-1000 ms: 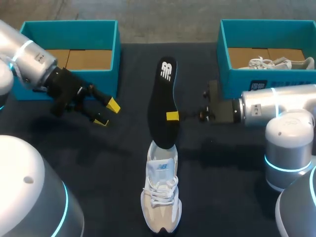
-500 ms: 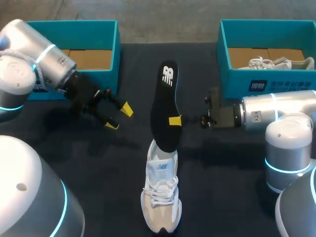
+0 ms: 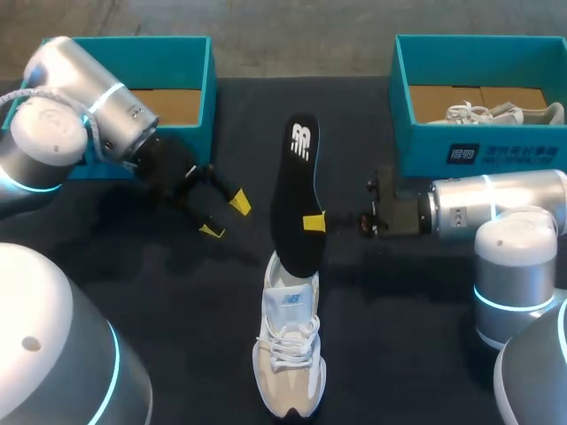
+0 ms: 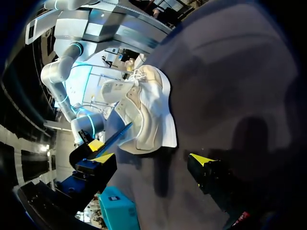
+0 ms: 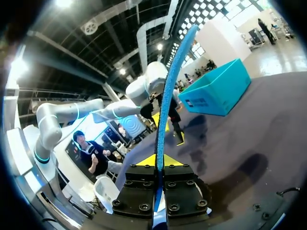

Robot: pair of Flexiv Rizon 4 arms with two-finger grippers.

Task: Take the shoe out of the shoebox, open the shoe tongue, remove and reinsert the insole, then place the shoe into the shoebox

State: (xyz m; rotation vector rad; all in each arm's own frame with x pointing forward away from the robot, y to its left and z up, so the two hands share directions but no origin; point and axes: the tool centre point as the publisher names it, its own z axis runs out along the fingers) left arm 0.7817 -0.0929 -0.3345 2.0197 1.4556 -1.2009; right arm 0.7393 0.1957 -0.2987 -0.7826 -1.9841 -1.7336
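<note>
Right tool [image 3: 312,221] on thin flat insole [image 3: 296,177]

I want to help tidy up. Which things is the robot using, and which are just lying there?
Using: insole, held in right gripper; shoe; empty left shoebox.
Lying there: right shoebox; other shoe inside it.

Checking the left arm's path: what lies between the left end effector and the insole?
Nothing: in the head view only bare dark table separates the left end effector from the insole.
</note>
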